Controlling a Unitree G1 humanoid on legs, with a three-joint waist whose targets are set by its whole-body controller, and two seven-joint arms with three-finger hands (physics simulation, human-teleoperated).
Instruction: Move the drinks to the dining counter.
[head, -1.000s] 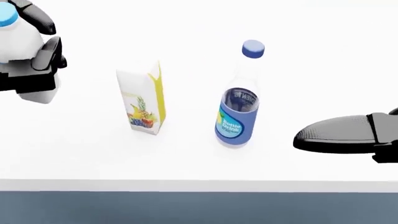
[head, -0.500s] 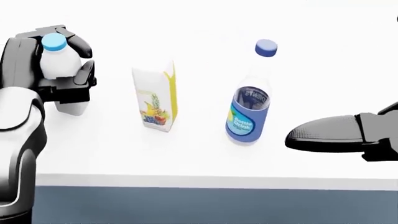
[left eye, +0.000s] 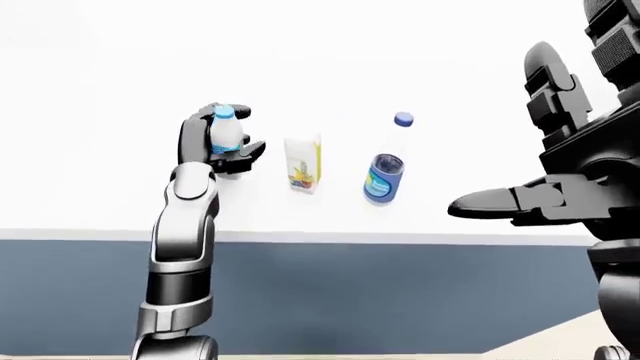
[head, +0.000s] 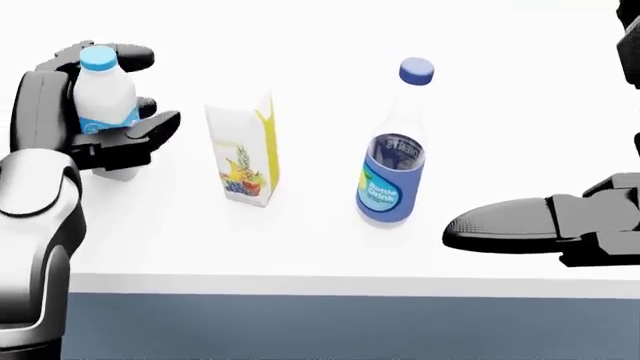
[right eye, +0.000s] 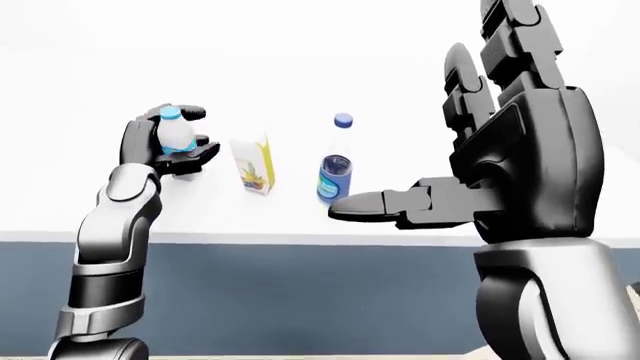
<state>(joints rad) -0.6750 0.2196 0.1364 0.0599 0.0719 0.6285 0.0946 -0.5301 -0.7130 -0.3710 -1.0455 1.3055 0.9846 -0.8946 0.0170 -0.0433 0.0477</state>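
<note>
The left robot hand (head: 95, 112) is letting go of a small white bottle (head: 103, 100) with a light blue cap and blue label band, its dark fingers (head: 140, 133) opening round the bottle's body. In the head view this pair is sitting at about 10 o'clock, over the white bench (head: 300, 255); whether the bottle's base is touching the surface cannot be told, since the hand is covering it.

Just to the 3 o'clock side of that bottle, a juice carton (head: 243, 154) with a yellow edge and a fruit print is standing upright on the bench, apart from the hand. Further toward 3 o'clock, a clear bottle (head: 392, 165) with a blue cap and a blue label is standing upright near the centre of the head view, separate from the carton.

The right robot hand (right eye: 480, 172) is hanging spread wide, holding nothing: in the right-eye view its fingers are pointing up toward 12 o'clock while the thumb (head: 520, 225) is reaching sideways toward 9 o'clock, near the clear bottle's lower part but not touching it.

The bench's near edge is running across the head view at 6 o'clock, with a dark blue panel (left eye: 380, 292) below it.
</note>
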